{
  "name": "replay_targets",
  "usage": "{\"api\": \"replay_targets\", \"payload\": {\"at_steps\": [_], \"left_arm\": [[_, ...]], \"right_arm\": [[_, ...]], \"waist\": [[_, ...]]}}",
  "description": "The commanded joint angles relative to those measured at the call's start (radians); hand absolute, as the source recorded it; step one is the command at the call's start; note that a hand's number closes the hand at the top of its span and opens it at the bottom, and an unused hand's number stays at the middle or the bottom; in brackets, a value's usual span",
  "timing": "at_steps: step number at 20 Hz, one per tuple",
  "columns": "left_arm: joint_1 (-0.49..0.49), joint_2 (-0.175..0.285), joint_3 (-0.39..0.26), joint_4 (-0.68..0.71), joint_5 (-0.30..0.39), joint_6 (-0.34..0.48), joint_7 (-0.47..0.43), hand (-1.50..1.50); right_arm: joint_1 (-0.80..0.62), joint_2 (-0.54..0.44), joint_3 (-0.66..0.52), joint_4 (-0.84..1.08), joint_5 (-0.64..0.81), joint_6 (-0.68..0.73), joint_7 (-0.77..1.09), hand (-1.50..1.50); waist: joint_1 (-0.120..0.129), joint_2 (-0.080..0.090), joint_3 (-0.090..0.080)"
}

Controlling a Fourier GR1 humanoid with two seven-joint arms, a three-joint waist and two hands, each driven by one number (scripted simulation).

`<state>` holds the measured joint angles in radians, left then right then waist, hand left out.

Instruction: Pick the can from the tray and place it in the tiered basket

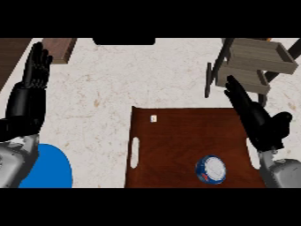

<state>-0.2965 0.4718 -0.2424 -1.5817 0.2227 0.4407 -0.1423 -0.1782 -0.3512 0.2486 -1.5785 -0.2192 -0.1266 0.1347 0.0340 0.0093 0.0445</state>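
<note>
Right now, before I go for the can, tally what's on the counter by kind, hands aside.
Can: 1
Tray: 1
Tiered basket: 1
Blue plate: 1
Wooden board: 1
Small white piece on the tray: 1
Dark shape at far edge: unclear, not counted
Total: 6

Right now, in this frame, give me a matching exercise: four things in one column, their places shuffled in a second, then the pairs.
1 can
2 tiered basket
3 blue plate
4 left hand

A far right of the counter
B left edge, open, fingers up
C on the tray, near-right part
D lower left, beside the tray

Pairs: 1-C, 2-A, 3-D, 4-B.
</note>
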Motion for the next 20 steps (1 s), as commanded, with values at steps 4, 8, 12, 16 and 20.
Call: {"api": "replay_targets", "payload": {"at_steps": [4,8,12,16,20], "left_arm": [[0.105,0.021,-0.016,0.062,0.074,-0.083,0.110,0.00],[0.174,0.010,-0.027,0.102,0.159,-0.143,0.197,0.00],[0.186,0.041,0.007,0.082,0.200,-0.213,0.227,0.00],[0.258,0.041,0.016,0.072,0.197,-0.248,0.188,0.00],[0.186,0.044,0.020,0.043,0.196,-0.209,0.275,0.00]], "right_arm": [[-0.028,0.087,0.189,-0.214,-0.053,0.213,-0.173,1.50],[0.043,-0.035,0.131,-0.176,0.248,-0.027,-0.099,1.50],[0.305,0.091,0.242,-0.237,0.266,-0.110,-0.282,-1.50],[0.273,-0.020,0.284,-0.395,0.427,-0.097,-0.234,-1.50],[0.223,-0.227,0.179,-0.490,0.556,-0.038,-0.106,-1.50]], "waist": [[-0.011,-0.016,-0.043],[-0.083,-0.024,-0.050],[-0.050,-0.013,-0.044],[-0.044,-0.014,-0.046],[-0.063,-0.017,-0.048]]}}
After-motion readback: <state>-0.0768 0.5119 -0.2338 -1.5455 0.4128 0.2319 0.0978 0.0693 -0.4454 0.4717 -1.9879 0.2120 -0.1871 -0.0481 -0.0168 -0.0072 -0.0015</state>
